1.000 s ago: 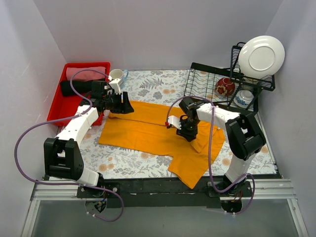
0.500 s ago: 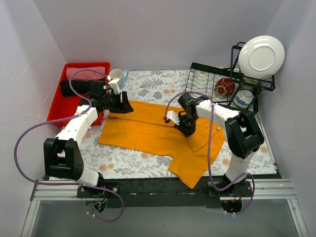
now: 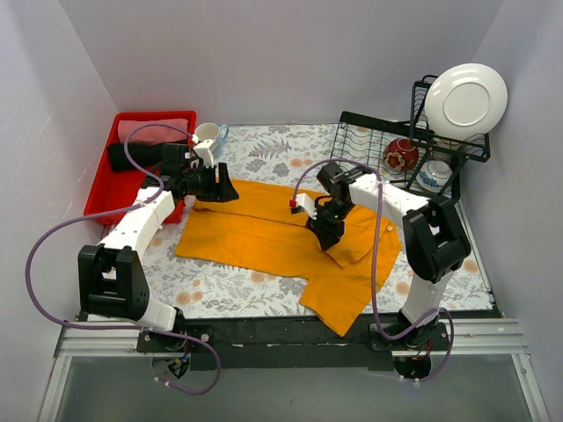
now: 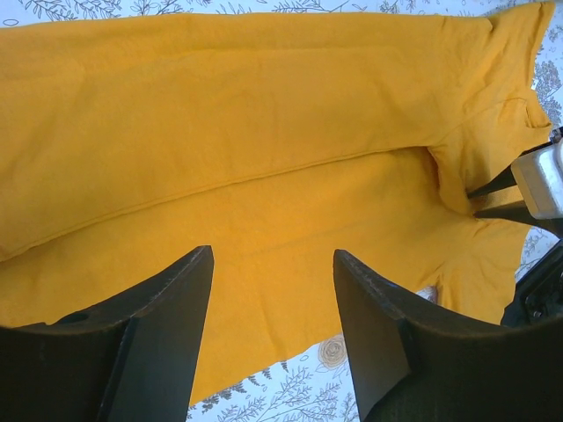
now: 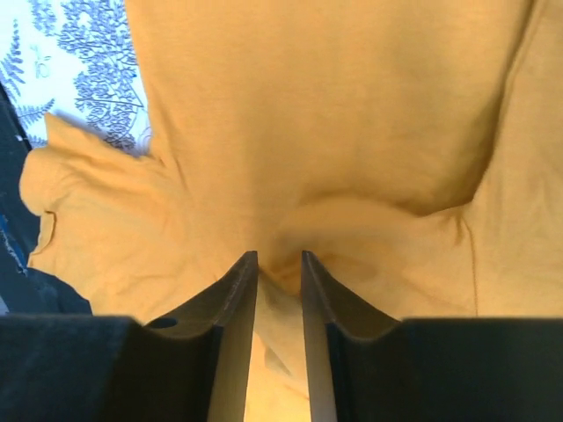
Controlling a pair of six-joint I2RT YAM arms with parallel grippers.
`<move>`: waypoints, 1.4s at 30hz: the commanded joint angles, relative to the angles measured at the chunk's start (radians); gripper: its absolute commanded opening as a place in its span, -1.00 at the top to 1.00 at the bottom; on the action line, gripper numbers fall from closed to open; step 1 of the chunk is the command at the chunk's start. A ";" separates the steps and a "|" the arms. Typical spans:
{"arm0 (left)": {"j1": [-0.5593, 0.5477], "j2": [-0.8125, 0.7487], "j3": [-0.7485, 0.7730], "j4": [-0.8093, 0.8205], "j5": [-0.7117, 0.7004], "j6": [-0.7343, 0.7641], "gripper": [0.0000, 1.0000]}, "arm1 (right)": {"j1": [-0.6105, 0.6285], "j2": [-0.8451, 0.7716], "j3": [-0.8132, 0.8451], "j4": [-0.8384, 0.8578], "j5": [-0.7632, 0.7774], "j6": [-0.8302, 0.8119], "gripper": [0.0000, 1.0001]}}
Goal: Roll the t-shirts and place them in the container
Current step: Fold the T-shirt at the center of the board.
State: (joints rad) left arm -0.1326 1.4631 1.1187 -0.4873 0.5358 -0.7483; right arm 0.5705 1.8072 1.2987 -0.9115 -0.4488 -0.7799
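Right wrist view alone shows right claw [image 5: 277, 259] parted just over orange t-shirt [image 5: 334, 132]; left claw [image 4: 273, 257] gapes empty.

The tabletop [image 3: 264, 151] has a leaf-print cover. An orange shirt [image 3: 251, 230] lies spread across its middle, partly folded, one end reaching the near edge. A red bin [image 3: 98, 202] sits at far left, with a white mug [image 3: 208, 134] just beside it. A black rack [image 3: 350, 145] stands far right.

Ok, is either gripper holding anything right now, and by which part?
The right gripper is parted just over the orange t-shirt and holds nothing. The left gripper is open and holds nothing.
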 commanded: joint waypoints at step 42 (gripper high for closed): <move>-0.545 0.595 0.266 0.165 0.296 -0.326 -0.09 | -0.339 -0.531 -0.334 0.025 -0.071 0.016 0.10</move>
State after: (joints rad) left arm -0.6449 2.0380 1.3354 -0.3550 0.8349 -1.0504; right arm 0.2310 1.3022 0.9852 -0.8852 -0.4690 -0.7918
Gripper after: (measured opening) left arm 0.548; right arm 0.447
